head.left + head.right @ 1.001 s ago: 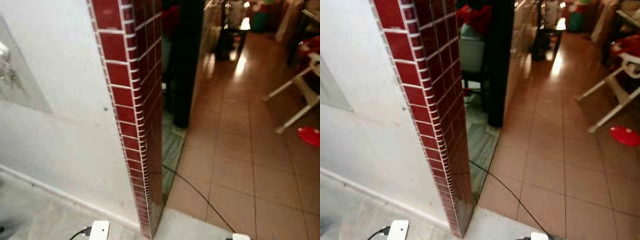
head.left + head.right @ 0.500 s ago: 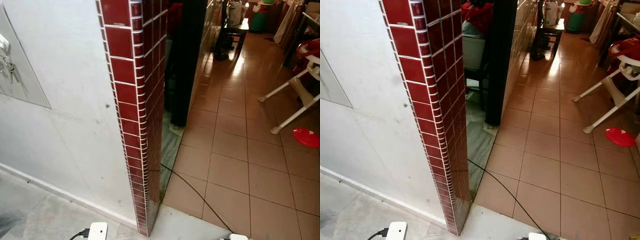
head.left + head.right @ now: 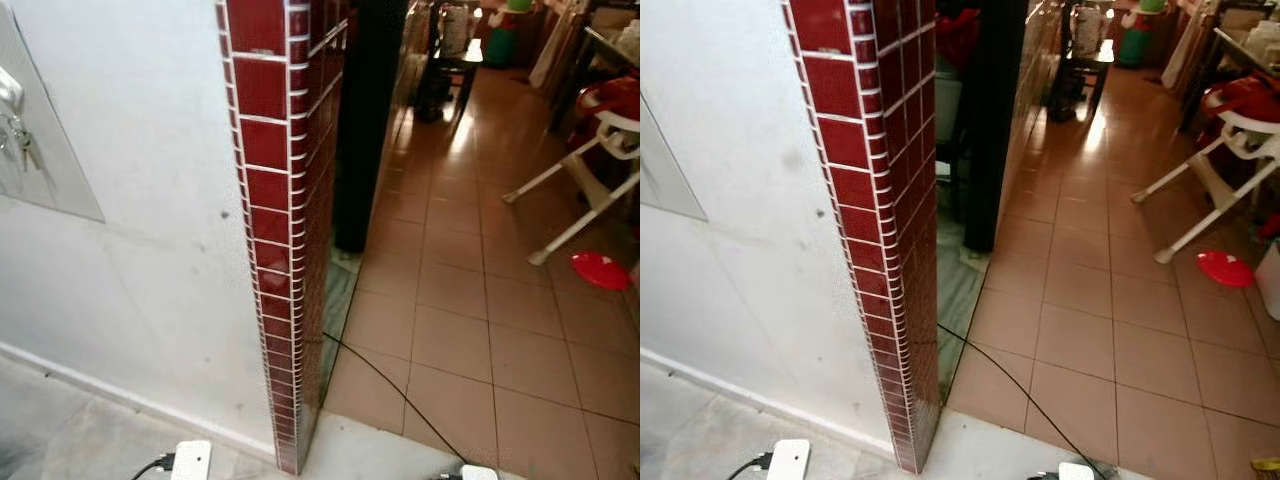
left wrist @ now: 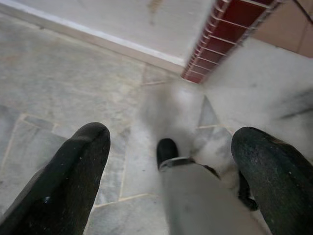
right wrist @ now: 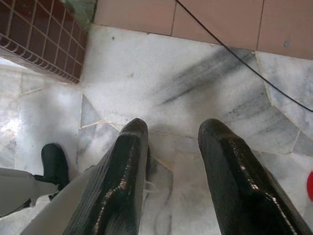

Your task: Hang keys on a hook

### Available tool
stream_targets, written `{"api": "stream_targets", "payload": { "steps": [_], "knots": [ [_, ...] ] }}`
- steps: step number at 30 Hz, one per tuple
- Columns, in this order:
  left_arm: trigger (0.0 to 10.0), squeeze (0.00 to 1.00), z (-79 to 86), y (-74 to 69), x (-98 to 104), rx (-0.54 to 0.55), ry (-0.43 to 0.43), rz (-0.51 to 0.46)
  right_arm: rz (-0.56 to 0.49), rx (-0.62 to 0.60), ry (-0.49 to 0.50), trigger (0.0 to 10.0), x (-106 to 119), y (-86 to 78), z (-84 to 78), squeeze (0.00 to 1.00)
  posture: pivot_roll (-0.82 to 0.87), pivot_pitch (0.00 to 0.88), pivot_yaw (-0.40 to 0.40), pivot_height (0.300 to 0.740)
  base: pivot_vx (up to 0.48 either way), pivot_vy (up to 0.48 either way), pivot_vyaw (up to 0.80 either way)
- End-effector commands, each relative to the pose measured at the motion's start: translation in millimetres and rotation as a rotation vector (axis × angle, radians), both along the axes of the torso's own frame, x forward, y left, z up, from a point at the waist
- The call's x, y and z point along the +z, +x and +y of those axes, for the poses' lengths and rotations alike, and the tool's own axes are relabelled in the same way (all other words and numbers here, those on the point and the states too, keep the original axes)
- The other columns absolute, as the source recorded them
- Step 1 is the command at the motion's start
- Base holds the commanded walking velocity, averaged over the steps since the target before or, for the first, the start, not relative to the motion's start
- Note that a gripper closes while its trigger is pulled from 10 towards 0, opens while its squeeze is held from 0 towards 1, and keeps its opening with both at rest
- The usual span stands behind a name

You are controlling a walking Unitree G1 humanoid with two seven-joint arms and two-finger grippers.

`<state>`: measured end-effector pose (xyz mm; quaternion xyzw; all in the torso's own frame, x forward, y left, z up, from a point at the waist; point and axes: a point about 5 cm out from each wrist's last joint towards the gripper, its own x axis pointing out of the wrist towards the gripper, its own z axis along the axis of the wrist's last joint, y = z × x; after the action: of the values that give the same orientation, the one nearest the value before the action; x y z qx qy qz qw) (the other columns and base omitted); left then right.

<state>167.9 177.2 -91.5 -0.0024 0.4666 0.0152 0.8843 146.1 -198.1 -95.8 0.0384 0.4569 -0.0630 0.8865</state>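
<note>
Your keys are hanging on the hook at the wall panel, far left. Both pincers, left pincer and right pincer, are hanging spread and empty over the floor. You're risking snagging the cable if you're stepping right.

A home: a red-tiled wall corner, terracotta floor tiles, and a white-legged baby high chair.
</note>
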Motion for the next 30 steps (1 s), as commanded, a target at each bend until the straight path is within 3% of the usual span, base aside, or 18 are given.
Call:
{"api": "stream_targets", "payload": {
  "steps": [1,16,30],
  "knots": [
    [10.0,0.00,3.1,-2.0,-0.8,0.003,0.016,0.013,0.002,-0.020,0.007,10.0,0.4,1.0,-1.7,0.00,-0.02,0.000,-0.014,0.740,0.000,0.000,0.00],
    [10.0,0.00,3.7,-2.2,-0.8,0.016,0.012,0.014,0.000,-0.034,0.014,10.0,1.0,2.7,-2.4,0.00,-0.01,0.000,-0.018,0.740,0.000,0.000,0.00],
    [10.0,0.00,3.2,-3.0,-1.2,0.018,0.010,0.016,0.004,-0.035,0.012,10.0,0.5,1.3,-3.4,0.00,-0.01,0.000,-0.019,0.740,-0.295,-0.226,0.00]
  ]
}}
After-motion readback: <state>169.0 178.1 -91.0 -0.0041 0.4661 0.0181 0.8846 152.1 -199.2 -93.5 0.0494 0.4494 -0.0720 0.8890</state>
